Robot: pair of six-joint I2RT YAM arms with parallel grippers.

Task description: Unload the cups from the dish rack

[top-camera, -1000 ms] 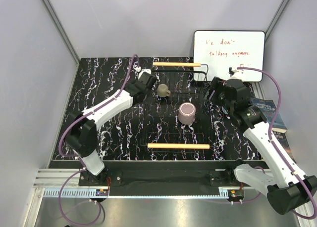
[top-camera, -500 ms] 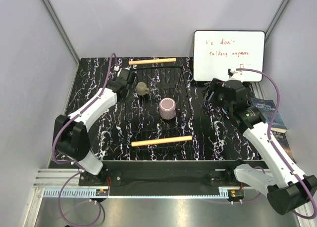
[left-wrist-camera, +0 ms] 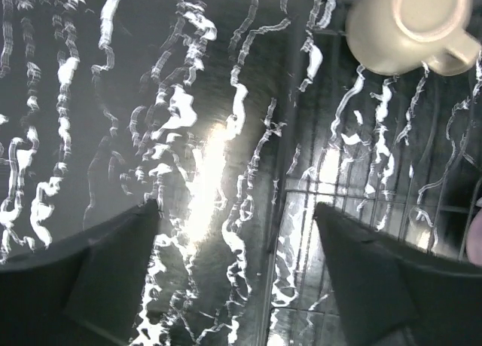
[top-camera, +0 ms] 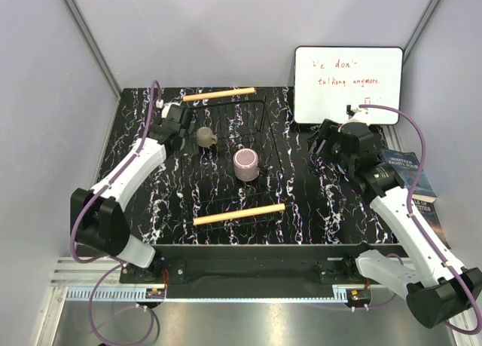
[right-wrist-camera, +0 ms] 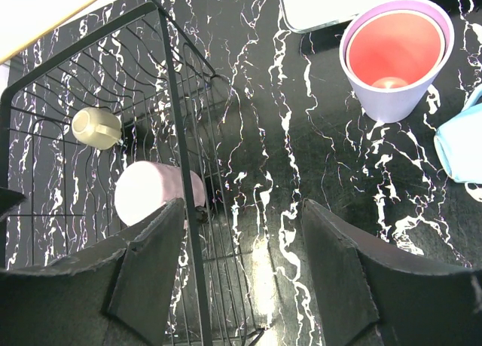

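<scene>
The dish rack [top-camera: 263,135] lies left of centre on the marble table, with a wooden bar [top-camera: 239,214] at its near end. In it stand an olive-grey mug [top-camera: 205,137] [left-wrist-camera: 410,26] and a dusty mauve-pink cup [top-camera: 245,163] [right-wrist-camera: 154,191]. My left gripper [top-camera: 182,126] [left-wrist-camera: 233,240] hangs open over the rack's left edge wire [left-wrist-camera: 280,210], holding nothing. My right gripper [top-camera: 325,146] [right-wrist-camera: 241,248] is open just right of the rack's wire wall [right-wrist-camera: 173,135]. On the table beyond it, a coral pink cup [right-wrist-camera: 392,48] sits nested in a lavender cup [right-wrist-camera: 392,101], beside a light blue cup [right-wrist-camera: 461,146].
A whiteboard [top-camera: 348,82] with red writing leans at the back right. A dark book [top-camera: 413,182] lies at the right edge under the right arm. The rack's far wooden bar [top-camera: 218,94] sits close to the back edge of the table.
The rack, with the mug and mauve cup in it, has slid left along with my left arm. My left gripper has opened from shut. The right arm has not moved.
</scene>
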